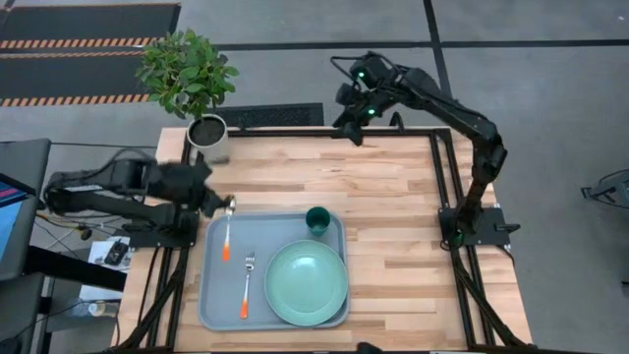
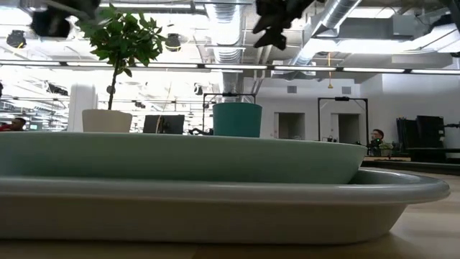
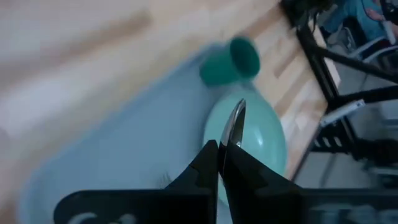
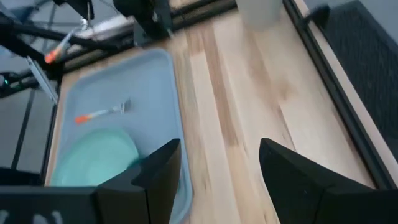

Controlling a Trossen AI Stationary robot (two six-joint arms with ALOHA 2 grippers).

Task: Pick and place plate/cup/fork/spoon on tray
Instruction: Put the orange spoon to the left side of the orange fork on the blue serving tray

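Observation:
The pale grey-blue tray (image 1: 218, 295) lies at the table's near left. On it are the mint-green plate (image 1: 307, 282), the teal cup (image 1: 317, 220) at its far right corner, and the fork (image 1: 247, 285), which lies flat left of the plate. My left gripper (image 1: 218, 204) is at the tray's far left corner, shut on the spoon (image 1: 228, 231). My right gripper (image 1: 352, 128) stands open above the table's far edge, with nothing between its fingers (image 4: 163, 168). My left gripper pinches the spoon between its two shut fingers at the silver bowl end (image 3: 237, 121), which sticks out past the fingertips. The fingers come from the table's left, slanting down, and lie across the spoon. The spoon hangs over the tray, orange handle tip (image 4: 51, 56) lowest.
A white pot with a green plant (image 1: 209, 138) stands at the table's far left corner. Bare wood (image 1: 393, 216) stretches right of the tray and along the far side. The black frame rails (image 1: 437, 177) run along the table's edges.

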